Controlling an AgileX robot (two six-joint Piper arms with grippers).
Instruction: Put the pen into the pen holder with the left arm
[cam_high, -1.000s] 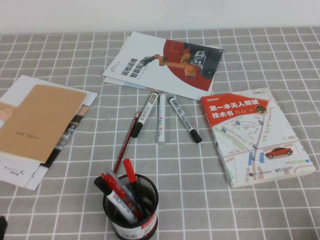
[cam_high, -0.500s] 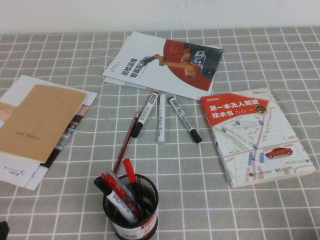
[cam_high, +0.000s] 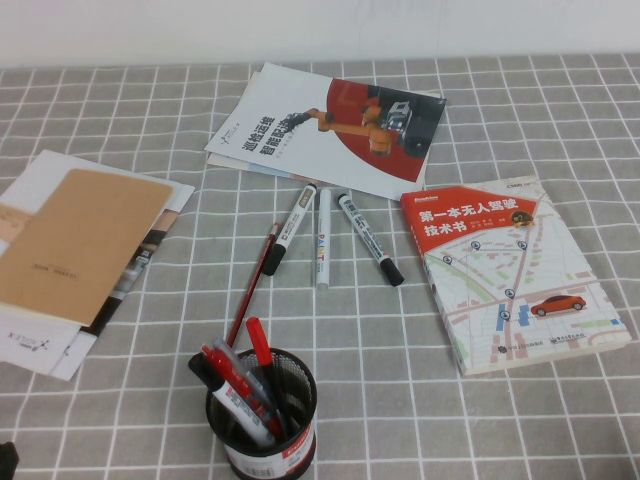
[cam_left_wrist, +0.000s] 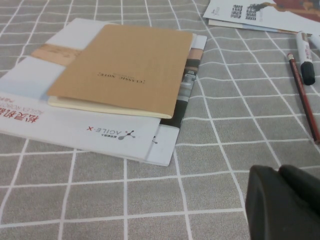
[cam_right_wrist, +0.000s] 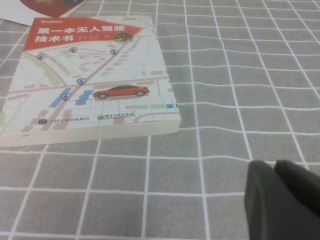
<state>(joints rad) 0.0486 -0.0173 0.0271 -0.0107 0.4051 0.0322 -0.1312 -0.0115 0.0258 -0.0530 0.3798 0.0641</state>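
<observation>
The black mesh pen holder (cam_high: 262, 425) stands at the table's front, left of centre. The pen (cam_high: 262, 362) stands tilted inside it, red end up and black barrel down in the cup, beside a red-and-white marker (cam_high: 235, 388). My left gripper (cam_left_wrist: 278, 172) is shut and empty, low over the cloth near the front left, next to a stack of booklets; only a dark tip of it (cam_high: 5, 460) shows in the high view's corner. My right gripper (cam_right_wrist: 274, 167) is shut and empty, low over the cloth near the map-cover book; it is out of the high view.
A tan notebook on white booklets (cam_high: 75, 250) lies left. A robot brochure (cam_high: 320, 125) lies at the back. Three markers (cam_high: 323, 238) and a thin dark red stick pen (cam_high: 252, 285) lie mid-table. A red and white map-cover book (cam_high: 510, 270) lies right.
The dark tip of my left arm at the high view's bottom left corner has sunk slightly further out of view. Nothing else has moved.
</observation>
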